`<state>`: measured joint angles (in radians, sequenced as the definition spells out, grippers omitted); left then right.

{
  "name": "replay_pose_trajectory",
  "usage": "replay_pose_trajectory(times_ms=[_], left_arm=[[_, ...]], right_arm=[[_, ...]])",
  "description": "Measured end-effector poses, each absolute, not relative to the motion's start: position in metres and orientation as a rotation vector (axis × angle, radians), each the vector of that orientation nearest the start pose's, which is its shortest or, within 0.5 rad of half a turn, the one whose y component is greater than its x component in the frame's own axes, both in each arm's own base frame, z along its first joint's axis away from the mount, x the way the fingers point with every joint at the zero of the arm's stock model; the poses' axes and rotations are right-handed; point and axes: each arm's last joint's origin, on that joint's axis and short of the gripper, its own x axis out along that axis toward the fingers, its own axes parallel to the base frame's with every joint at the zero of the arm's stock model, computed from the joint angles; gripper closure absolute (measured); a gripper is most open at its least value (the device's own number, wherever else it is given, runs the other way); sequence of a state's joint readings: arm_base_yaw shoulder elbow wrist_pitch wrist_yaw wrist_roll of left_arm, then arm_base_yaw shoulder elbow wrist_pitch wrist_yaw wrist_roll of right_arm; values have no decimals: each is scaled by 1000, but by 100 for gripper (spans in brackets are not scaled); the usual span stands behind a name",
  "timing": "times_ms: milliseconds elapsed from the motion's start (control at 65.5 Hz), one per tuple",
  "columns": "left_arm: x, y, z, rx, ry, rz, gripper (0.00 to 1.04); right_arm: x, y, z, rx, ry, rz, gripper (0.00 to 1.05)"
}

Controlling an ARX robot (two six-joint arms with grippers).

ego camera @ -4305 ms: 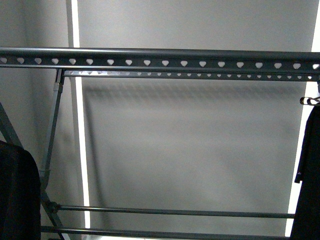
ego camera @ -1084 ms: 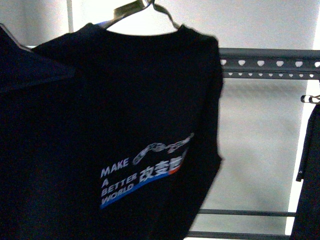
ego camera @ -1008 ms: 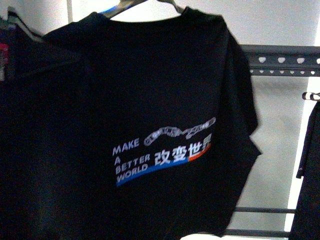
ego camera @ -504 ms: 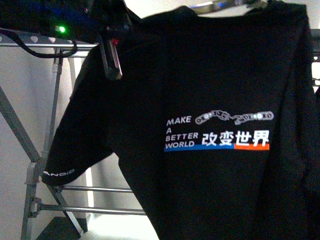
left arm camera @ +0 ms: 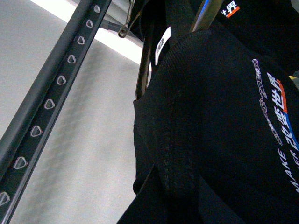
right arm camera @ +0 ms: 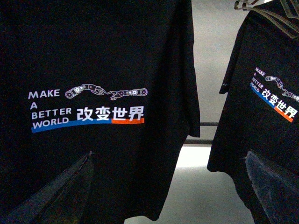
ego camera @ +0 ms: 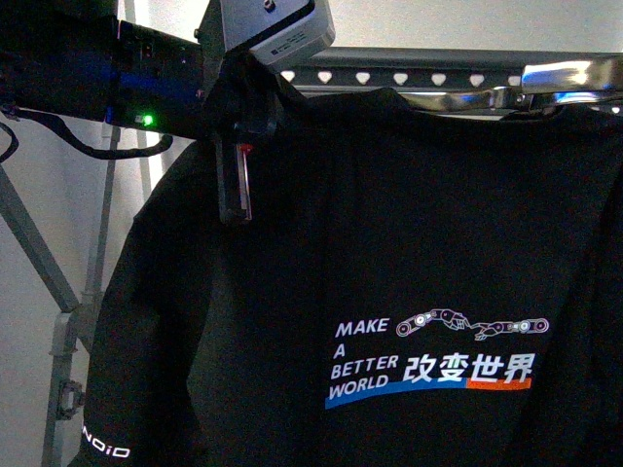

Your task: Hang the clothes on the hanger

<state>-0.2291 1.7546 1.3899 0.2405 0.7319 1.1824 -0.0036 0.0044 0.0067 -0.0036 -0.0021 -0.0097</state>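
Observation:
The clothes (ego camera: 409, 253), a black T-shirt printed "MAKE A BETTER WORLD", fill most of the front view, hanging on a shiny wire hanger (ego camera: 565, 76). Just behind and above is the hanger, a grey rack whose top rail (ego camera: 409, 76) has heart-shaped holes. My left gripper (ego camera: 237, 185) is shut on the shirt's shoulder at the upper left. In the left wrist view the fabric (left arm camera: 210, 140) covers the jaws, and the rail (left arm camera: 51, 98) runs diagonally beside it. My right gripper (right arm camera: 168, 196) is open and empty, below and in front of the shirt (right arm camera: 93, 60).
A second black printed T-shirt (right arm camera: 271, 93) hangs on the rack to the right of the held one, with a gap between them. The rack's slanted grey legs (ego camera: 29, 243) stand at the left. A grey wall is behind.
The shirt came up in front of the bare rack from the left, then swung right. Since half a second ago it sits lower in view, and the top rail now shows above it.

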Motion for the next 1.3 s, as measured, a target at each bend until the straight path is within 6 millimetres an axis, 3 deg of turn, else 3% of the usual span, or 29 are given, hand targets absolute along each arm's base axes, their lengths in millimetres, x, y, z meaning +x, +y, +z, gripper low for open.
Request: replay_pose_trajectory(times_ms=[137, 244, 321, 473, 626, 733, 916, 1130, 1298], left_arm=[[392, -111, 321, 1053, -454, -913, 101], [392, -111, 321, 1053, -453, -912, 101], [392, -113, 321, 1052, -457, -916, 101], [392, -112, 321, 1052, -455, -914, 101], [392, -111, 321, 1053, -454, -913, 101], [392, -112, 321, 1053, -455, -915, 101], [392, -112, 321, 1053, -456, -916, 101], [392, -112, 321, 1053, -454, -913, 101], [392, -112, 321, 1053, -455, -914, 101]], right_arm=[[98, 0, 164, 4, 21, 38, 7], [107, -10, 176, 129, 162, 359, 7], [119, -26, 195, 182, 140, 450, 7], [162, -72, 248, 63, 25, 438, 7], [212, -98, 276, -61, 36, 401, 7], [245, -102, 301, -269, -8, 396, 7], [289, -86, 342, -877, -157, 447, 7], [322, -63, 346, -1327, -140, 599, 7], [346, -53, 352, -1462, -166, 632, 7]])
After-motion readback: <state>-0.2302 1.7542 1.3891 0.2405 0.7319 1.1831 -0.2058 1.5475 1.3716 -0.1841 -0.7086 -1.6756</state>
